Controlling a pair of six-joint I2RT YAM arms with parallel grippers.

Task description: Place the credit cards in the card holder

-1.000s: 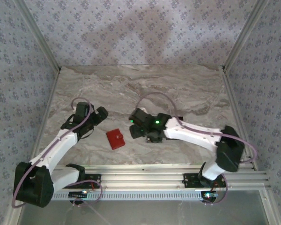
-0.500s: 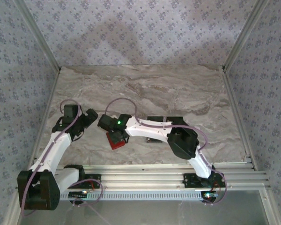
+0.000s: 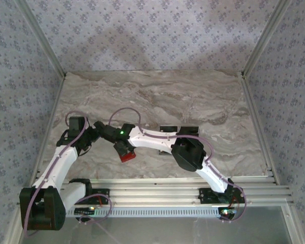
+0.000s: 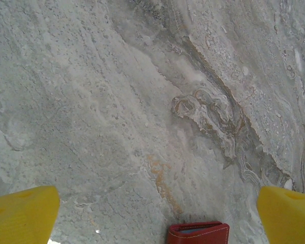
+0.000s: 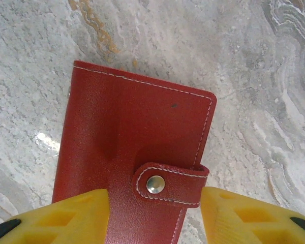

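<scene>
card holder (image 5: 127,132) lies flat and closed on the desk (image 5: 254,61), near the front left of centre, snap tab fastened over one edge

right end effector (image 5: 155,213) is spread, one yellow finger on each side of the tab end and just above it, not pinching anything that i can tell

left end effector (image 4: 153,216) is spread too and empty, over bare desk, with the holder's edge (image 4: 198,234) just at the bottom of its view

dark flat pieces by the right arm, likely the credit cards (image 3: 188,128), are well apart from the holder

handling guess: holder is light, thin, stitched leather-like, bends a bit, not fragile; desk looks smooth so it may slide when pushed

best hold is across the two long edges near the tab, one end effector pinning it while the other pulls the tab off the snap
</scene>
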